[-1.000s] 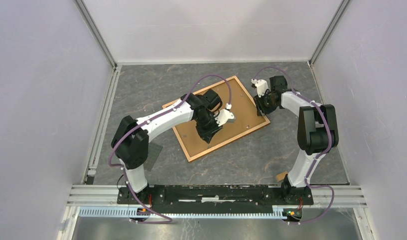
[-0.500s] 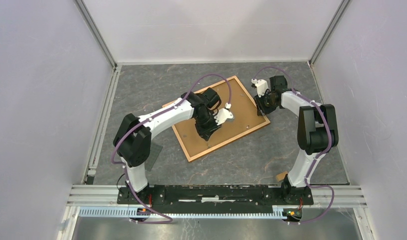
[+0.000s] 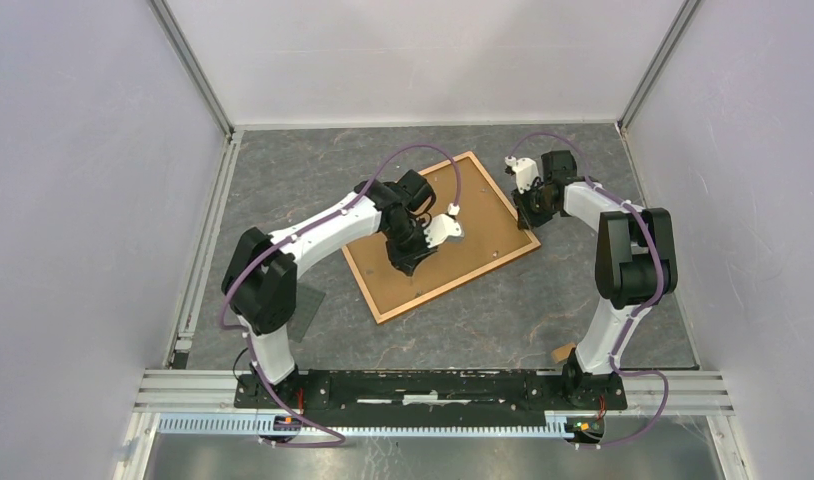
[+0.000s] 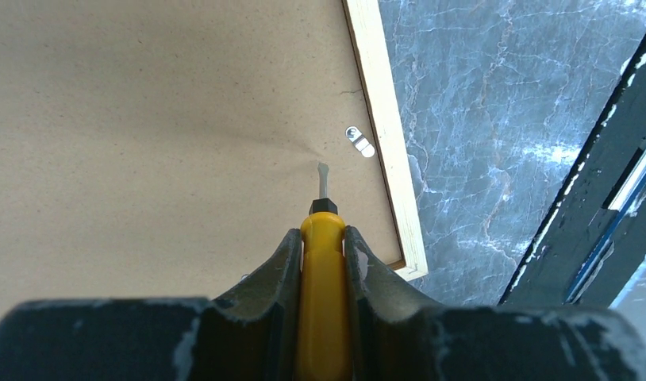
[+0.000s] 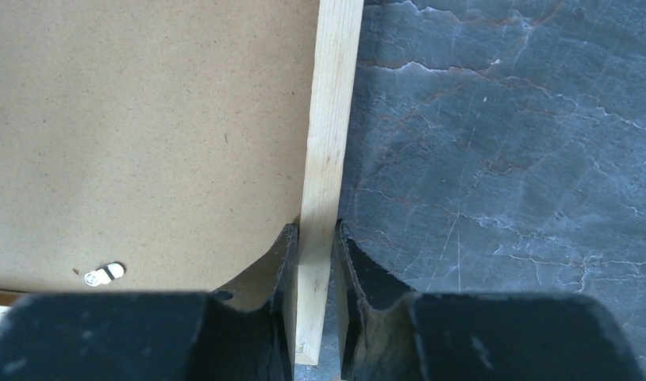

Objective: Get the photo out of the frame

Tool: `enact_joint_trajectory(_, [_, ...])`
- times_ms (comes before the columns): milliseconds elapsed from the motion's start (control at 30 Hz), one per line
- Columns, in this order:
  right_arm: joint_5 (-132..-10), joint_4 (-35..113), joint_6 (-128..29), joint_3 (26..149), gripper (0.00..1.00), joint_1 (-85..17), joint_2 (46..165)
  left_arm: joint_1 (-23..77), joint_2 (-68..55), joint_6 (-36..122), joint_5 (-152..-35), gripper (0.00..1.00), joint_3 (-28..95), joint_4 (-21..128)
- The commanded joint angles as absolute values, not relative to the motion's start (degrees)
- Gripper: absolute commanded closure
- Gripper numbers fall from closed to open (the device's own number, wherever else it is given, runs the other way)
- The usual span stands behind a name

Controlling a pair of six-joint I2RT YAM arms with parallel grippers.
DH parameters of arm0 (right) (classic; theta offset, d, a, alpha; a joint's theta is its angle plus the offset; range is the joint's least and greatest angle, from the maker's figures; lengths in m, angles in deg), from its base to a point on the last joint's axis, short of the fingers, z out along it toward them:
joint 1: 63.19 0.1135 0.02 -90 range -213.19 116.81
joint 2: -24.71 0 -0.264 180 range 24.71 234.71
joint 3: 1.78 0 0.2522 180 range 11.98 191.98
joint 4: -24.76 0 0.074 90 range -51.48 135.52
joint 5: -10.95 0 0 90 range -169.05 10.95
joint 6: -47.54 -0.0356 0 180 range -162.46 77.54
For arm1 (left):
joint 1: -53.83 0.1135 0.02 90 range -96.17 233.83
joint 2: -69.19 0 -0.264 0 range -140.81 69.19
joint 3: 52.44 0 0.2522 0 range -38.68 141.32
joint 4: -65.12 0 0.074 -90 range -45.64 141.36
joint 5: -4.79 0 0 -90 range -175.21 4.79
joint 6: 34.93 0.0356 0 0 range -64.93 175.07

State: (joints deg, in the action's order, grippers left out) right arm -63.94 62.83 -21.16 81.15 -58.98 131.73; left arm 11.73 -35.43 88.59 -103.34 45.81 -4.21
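Note:
The frame (image 3: 483,170) lies face down on the table, its plain brown backing board (image 3: 473,240) up, so the photo is hidden. My left gripper (image 3: 407,262) is shut on a yellow-handled screwdriver (image 4: 323,270); its flat tip (image 4: 323,175) rests on the board a little short of a small metal clip (image 4: 359,142) by the wooden border (image 4: 383,119). My right gripper (image 3: 531,218) is shut on the frame's wooden border (image 5: 328,159) near its right corner. Another clip (image 5: 104,275) shows in the right wrist view.
A dark grey plate (image 3: 308,305) lies under the left arm near its base. A small brown block (image 3: 563,352) sits by the right arm's base. The grey marbled table (image 3: 483,310) is bounded by white walls and a metal rail at the near edge.
My left gripper has moved slightly toward the far side over the backing board with the screwdriver. The right gripper has closed on the frame's edge.

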Motion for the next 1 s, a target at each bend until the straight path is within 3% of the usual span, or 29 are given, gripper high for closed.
enact_joint_trajectory(0, [-64.8, 63.1, -20.2, 81.4, 0.82, -59.2, 134.4, 12.1, -30.8, 92.9, -107.6, 0.98, 45.6, -2.0])
enact_joint_trajectory(367, [-64.6, 63.9, -19.9, 82.0, 0.97, -59.6, 135.0, 11.8, -32.2, 103.2, -112.4, 0.98, 45.2, -1.1])
enact_joint_trajectory(967, [-65.6, 64.3, -20.7, 82.3, 1.0, -59.9, 135.3, 9.1, -34.1, 109.7, -112.7, 0.98, 43.4, -4.8])
